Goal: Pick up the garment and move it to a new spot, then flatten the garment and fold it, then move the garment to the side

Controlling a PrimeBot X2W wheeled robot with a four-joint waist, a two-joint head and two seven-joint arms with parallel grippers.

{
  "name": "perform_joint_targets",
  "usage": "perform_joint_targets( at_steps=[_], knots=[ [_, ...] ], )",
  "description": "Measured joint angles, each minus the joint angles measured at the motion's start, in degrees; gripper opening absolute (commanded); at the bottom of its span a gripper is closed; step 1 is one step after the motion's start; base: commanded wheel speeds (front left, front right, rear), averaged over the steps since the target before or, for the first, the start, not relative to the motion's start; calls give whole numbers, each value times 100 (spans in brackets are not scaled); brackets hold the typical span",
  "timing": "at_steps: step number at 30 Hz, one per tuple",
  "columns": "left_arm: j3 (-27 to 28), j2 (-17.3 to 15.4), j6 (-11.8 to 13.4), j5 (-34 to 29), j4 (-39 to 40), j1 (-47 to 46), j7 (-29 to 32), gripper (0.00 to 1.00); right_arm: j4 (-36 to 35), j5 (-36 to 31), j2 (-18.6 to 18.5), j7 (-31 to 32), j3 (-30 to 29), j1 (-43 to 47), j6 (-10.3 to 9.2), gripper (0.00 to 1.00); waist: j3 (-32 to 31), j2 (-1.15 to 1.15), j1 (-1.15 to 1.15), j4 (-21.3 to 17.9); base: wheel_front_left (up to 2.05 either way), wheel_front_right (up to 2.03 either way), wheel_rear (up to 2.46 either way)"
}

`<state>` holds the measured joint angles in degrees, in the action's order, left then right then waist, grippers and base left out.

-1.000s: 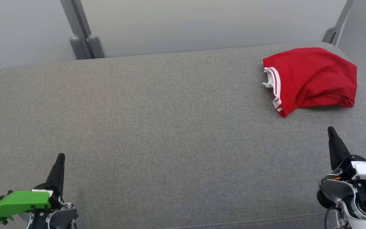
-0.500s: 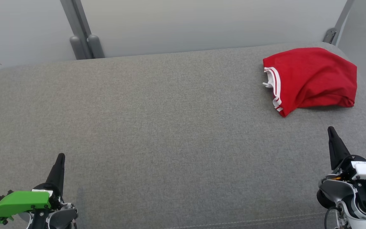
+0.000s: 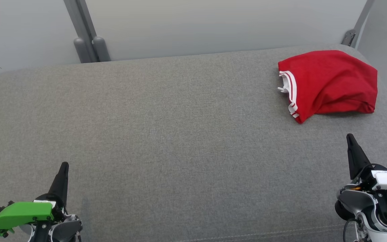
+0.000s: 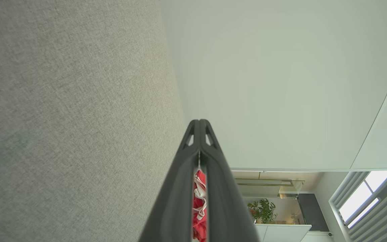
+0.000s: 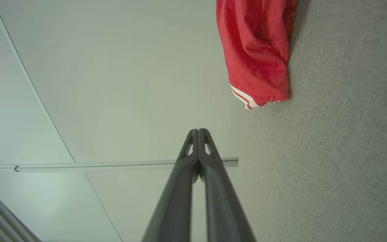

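Folded red garment (image 3: 329, 84) lies at far right of grey couch (image 3: 166, 134); left gripper (image 3: 64, 165) and right gripper (image 3: 349, 137) both closed, empty, well apart from it.

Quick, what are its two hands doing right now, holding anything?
Left gripper: closed, holding nothing.
Right gripper: closed, holding nothing.

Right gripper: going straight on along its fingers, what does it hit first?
Likely the near edge of the garment, ahead of the shut right gripper; the wrist view suggests it may instead pass just above, toward the wall.
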<state>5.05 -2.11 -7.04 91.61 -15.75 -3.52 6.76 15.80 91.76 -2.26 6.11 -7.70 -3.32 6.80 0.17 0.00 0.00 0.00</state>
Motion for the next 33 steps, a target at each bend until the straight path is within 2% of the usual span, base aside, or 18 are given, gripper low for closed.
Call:
perform_joint_targets(
  at_steps=[33],
  knots=[
    [0, 0, 0, 0, 0, 0, 0, 0, 0, 0, 0, 0, 0, 0, 0, 0, 0, 0, 0, 0, 0, 0, 0]
  ],
)
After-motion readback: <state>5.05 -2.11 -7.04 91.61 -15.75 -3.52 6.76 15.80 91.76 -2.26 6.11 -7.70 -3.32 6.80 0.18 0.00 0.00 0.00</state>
